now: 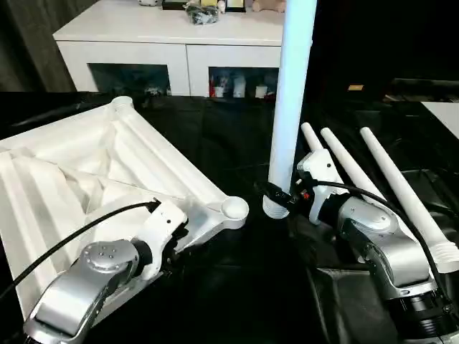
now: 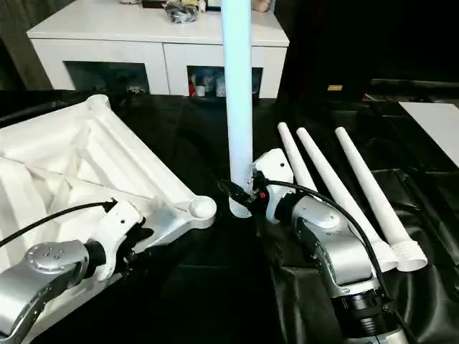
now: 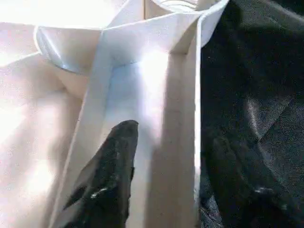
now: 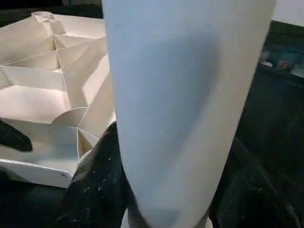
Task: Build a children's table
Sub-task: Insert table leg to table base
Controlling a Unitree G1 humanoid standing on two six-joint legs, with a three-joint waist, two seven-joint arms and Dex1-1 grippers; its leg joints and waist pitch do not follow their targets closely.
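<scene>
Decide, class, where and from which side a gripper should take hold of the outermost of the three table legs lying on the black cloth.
Grip the outermost leg near mid-length, coming from above with fingers straddling its width. It lies flat, and its right side is free; the neighbouring leg lies close on its left, so a low sideways approach would probably bump it.

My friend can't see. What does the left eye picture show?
The right gripper holds a white table leg upright beside the upside-down tabletop. The left gripper is at the tabletop's edge, and three more legs lie nearby.
</scene>
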